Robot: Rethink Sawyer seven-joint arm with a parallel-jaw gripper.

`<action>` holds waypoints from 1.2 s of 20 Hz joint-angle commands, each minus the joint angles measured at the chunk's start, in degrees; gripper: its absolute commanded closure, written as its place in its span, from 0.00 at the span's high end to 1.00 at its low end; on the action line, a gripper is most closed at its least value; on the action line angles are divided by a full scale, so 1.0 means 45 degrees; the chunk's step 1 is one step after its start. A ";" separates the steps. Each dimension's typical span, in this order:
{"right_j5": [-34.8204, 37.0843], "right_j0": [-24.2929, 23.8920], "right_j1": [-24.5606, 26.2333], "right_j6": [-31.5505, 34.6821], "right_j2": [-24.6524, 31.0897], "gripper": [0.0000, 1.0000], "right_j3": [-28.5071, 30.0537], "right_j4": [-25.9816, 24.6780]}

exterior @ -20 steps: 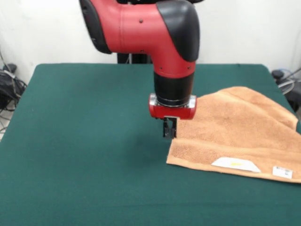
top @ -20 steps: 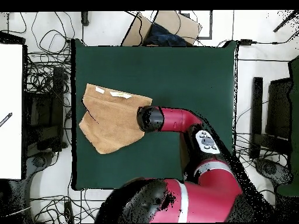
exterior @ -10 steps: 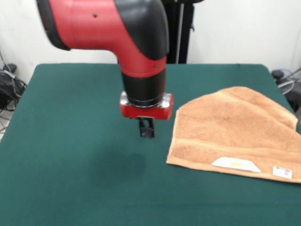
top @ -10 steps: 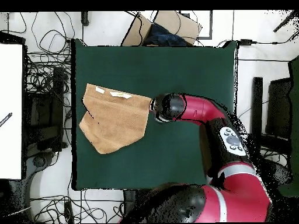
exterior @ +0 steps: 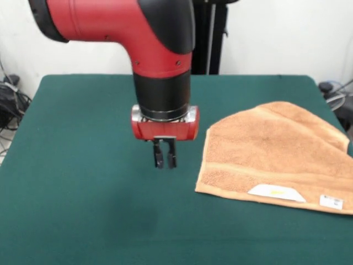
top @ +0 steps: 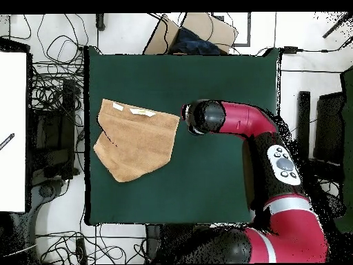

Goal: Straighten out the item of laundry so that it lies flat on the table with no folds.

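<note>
Towel folded at the counter's right side, gripper held clear of it.

The green counter [exterior: 83,182] fills most of the front view. The red arm [exterior: 149,49] is seen upper centre. The tan towel [exterior: 270,154] lies centre right, one corner folded over, its two white tags [exterior: 276,192] along the lower edge. The gripper [exterior: 164,161] is seen just left of it, empty, its fingers [exterior: 158,157] narrowly parted.

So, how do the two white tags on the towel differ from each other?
In the front view, the larger tag is a wide pointed shape with a faint yellow mark, lying nearer the towel's middle. The smaller tag is a short rectangle with dark print, near the right corner. Both are white and lie flat along the near edge.
</note>
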 commanded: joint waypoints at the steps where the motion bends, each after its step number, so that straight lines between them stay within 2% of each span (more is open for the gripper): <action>1: -0.0723 0.0551 -0.0394 0.0173 0.0355 1.00 0.1113 -0.0732; 13: -0.1208 0.0957 -0.0535 0.1081 -0.0131 1.00 0.1754 -0.0583; 24: -0.1870 0.1049 0.0048 0.1300 -0.0267 1.00 0.1998 -0.0557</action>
